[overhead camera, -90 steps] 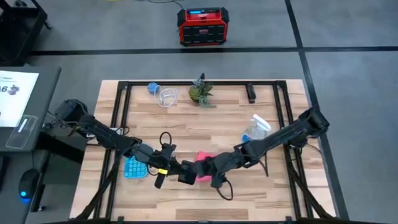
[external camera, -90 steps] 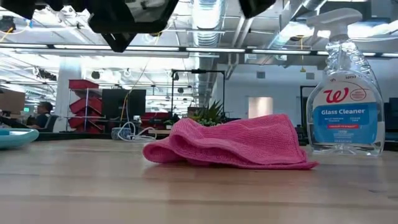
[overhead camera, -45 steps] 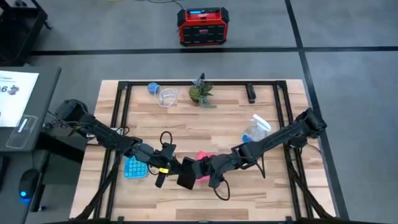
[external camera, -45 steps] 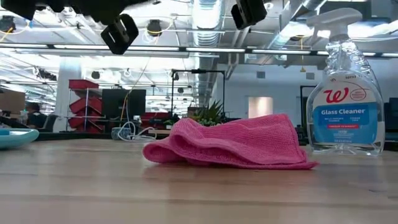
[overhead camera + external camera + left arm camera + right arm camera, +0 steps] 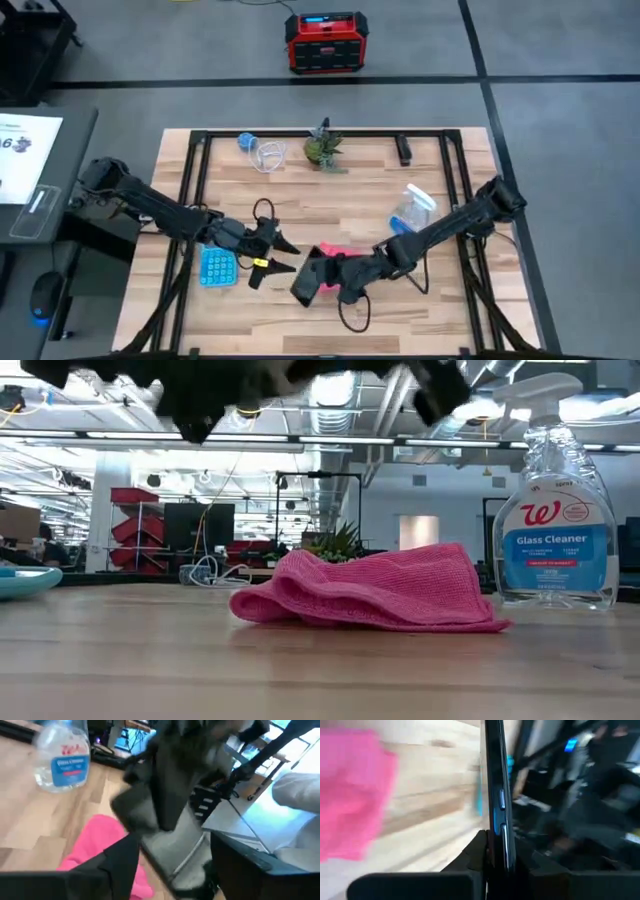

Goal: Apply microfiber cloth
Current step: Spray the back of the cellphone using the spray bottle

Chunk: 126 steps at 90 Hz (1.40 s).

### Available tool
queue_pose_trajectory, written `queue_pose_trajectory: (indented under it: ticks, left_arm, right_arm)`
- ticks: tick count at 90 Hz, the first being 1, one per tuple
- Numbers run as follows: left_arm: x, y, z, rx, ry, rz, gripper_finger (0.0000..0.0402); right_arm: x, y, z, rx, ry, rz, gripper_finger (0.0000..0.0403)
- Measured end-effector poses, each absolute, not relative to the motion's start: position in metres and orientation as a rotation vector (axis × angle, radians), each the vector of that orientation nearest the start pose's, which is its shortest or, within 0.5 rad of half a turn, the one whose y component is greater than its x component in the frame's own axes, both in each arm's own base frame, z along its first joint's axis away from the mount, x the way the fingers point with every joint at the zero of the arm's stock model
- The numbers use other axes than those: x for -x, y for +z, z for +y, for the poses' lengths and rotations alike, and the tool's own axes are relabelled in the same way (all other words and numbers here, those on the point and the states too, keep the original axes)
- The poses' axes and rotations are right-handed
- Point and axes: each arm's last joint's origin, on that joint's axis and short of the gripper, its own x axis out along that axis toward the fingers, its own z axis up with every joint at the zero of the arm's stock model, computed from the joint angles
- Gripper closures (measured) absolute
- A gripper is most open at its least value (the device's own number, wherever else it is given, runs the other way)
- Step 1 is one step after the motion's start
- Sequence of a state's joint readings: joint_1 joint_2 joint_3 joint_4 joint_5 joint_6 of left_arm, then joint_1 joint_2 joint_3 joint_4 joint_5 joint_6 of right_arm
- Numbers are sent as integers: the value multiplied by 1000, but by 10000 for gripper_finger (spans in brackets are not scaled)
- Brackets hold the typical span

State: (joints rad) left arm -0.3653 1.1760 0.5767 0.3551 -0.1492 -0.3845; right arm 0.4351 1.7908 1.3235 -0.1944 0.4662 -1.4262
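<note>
The pink microfiber cloth (image 5: 336,251) (image 5: 370,592) lies crumpled on the wooden table, near the middle, and no gripper touches it. A little to the near side of it, my right gripper (image 5: 327,279) (image 5: 495,862) is shut on a black phone (image 5: 307,282) (image 5: 496,795), which is held above the table. To the left of the phone my left gripper (image 5: 290,256) (image 5: 172,870) stands open, with its fingers apart from the phone and nothing between them. My right gripper pinches the phone between its two fingers, one on each flat face, at the phone's lower end (image 5: 495,842). It reaches in from the table's right side. The phone sticks out past the fingers toward the left gripper, tilted and clear of the table.
A glass cleaner spray bottle (image 5: 412,206) (image 5: 555,500) stands to the right of the cloth. A light blue calculator (image 5: 216,267) lies under the left arm. A small plant (image 5: 323,148), a blue ball-like object with a white cable and a small black object (image 5: 404,152) sit along the far edge.
My left gripper has opened, let go of the phone and drawn back toward the table's left. My right gripper has taken hold of the phone, which has tilted and now hangs from it alone. The cloth has not moved.
</note>
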Motion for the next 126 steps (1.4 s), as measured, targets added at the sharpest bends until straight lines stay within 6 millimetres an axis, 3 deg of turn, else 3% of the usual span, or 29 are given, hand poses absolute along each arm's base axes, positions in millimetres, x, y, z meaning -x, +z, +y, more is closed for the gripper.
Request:
queue_pose_trajectory:
  ticks: [23, 43, 56, 71, 92, 113, 126]
  left_arm:
    - [-233, 243, -91, 67, -13, 194, 191]
    - [-271, 237, -112, -72, 60, 320, 194]
    - [-298, 233, -121, -143, 198, 387, 194]
    - [-323, 233, -126, -197, 231, 436, 194]
    - [-345, 223, -117, -154, 297, 541, 208]
    - [-346, 222, -111, -106, 339, 554, 256]
    - [-345, 220, -109, -96, 354, 576, 261]
  right_arm:
    - [-362, 241, 137, 1344, 215, 762, 379]
    - [-364, 264, 106, 941, 174, 957, 379]
    - [-363, 275, 85, 731, 164, 1057, 379]
    - [-361, 271, 76, 695, 145, 1112, 379]
    - [-358, 269, 75, 676, 137, 1148, 379]
    - [-358, 269, 76, 665, 151, 1146, 379]
    - [-358, 269, 78, 667, 154, 1142, 379]
